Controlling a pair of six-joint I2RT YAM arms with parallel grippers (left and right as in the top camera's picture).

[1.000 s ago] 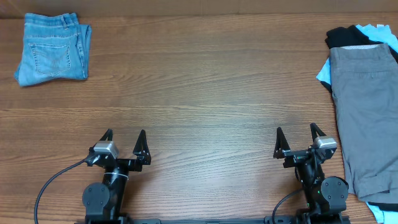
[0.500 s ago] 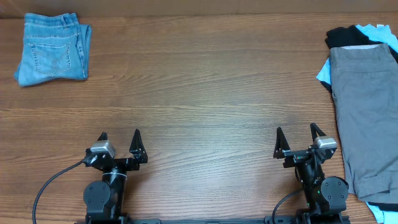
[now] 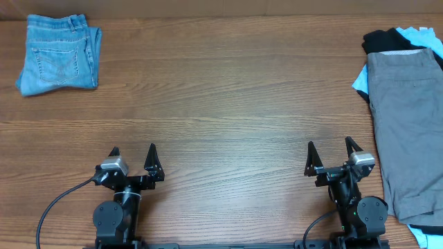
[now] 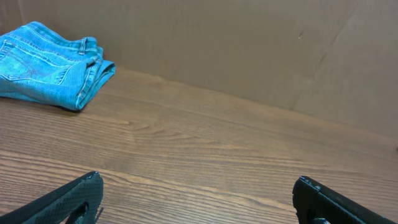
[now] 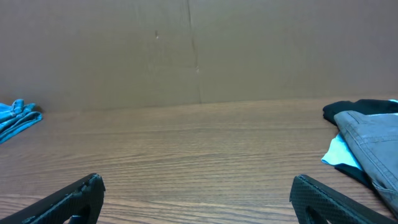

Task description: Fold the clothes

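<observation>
The light-blue jeans [image 3: 57, 54] lie folded in a compact bundle at the table's far left corner, a back pocket facing up. They also show in the left wrist view [image 4: 53, 65] and, as a sliver, at the left edge of the right wrist view [image 5: 15, 118]. My left gripper [image 3: 132, 153] is open and empty near the front edge, left of centre; its fingertips show in its wrist view [image 4: 196, 186]. My right gripper [image 3: 330, 149] is open and empty near the front edge at the right [image 5: 196, 186].
A pile of other clothes lies along the right edge: grey shorts [image 3: 405, 131] on top, with black [image 3: 384, 40] and light-blue [image 3: 419, 34] garments under them. The pile also shows in the right wrist view [image 5: 367, 143]. A brown wall stands behind the table.
My left gripper shifted slightly left and toward the front edge between one second and half a second ago. Nothing has moved since. The right arm is still.
</observation>
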